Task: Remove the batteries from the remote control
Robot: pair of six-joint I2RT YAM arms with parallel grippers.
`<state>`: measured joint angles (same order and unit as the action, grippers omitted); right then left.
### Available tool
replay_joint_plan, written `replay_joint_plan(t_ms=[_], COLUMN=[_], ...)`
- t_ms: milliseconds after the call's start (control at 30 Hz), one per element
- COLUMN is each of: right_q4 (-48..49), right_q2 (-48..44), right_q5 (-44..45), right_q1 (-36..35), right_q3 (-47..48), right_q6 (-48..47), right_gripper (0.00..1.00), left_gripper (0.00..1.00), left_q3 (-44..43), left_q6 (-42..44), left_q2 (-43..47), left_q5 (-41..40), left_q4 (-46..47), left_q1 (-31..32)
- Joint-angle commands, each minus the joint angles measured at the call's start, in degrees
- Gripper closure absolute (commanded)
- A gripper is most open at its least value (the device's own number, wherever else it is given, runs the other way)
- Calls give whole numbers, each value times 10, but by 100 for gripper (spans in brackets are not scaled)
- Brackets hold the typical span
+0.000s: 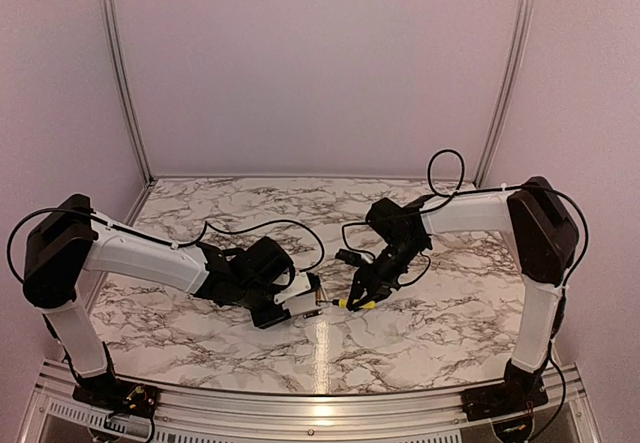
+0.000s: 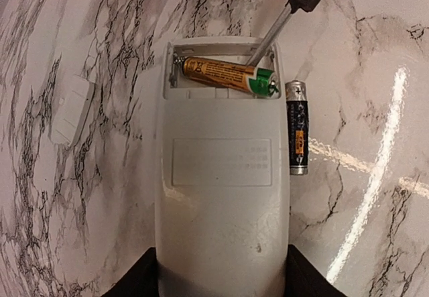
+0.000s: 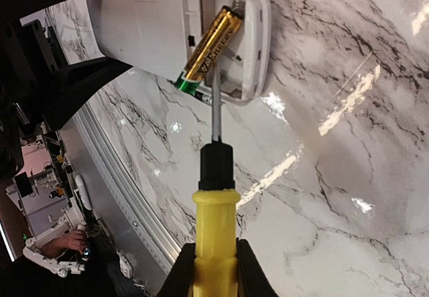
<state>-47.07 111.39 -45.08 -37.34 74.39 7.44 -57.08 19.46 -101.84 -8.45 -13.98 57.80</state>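
The white remote control (image 2: 221, 196) lies back-up on the marble, and my left gripper (image 2: 221, 278) is shut on its near end. Its battery recess is uncovered. A gold battery (image 2: 224, 74) with a green end sits slanted in the recess. A dark battery (image 2: 297, 128) lies on the table, right beside the remote's right edge. My right gripper (image 3: 214, 270) is shut on a yellow-handled screwdriver (image 3: 214, 230). The screwdriver's shaft (image 2: 271, 35) reaches into the recess next to the gold battery (image 3: 211, 42). From above, both grippers (image 1: 275, 298) (image 1: 375, 283) meet at mid-table.
A small white battery cover (image 2: 70, 109) lies on the marble left of the remote. The table's metal front rail (image 1: 320, 403) runs along the bases of the arms. Cables hang off both wrists.
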Motion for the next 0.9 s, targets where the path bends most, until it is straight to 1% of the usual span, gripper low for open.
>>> replay_joint_plan(t_ms=[0,100,267,867], right_q4=[32,41,54,12], right_q2=[0,1,1,10], right_q5=[-51,-38,-41,-28], right_q1=[-1,4,8,9], right_q3=[-1,-1,6,62], right_q6=[-9,0,11,-2], right_gripper=[100,100,100,100], left_gripper=[100,100,100,100], left_q3=[0,0,0,-7], left_q6=[18,20,23,9], left_q2=[21,20,19,0], left_q5=[-21,-22,-20,24], left_q4=[52,51,51,39], left_q1=[2,2,2,2])
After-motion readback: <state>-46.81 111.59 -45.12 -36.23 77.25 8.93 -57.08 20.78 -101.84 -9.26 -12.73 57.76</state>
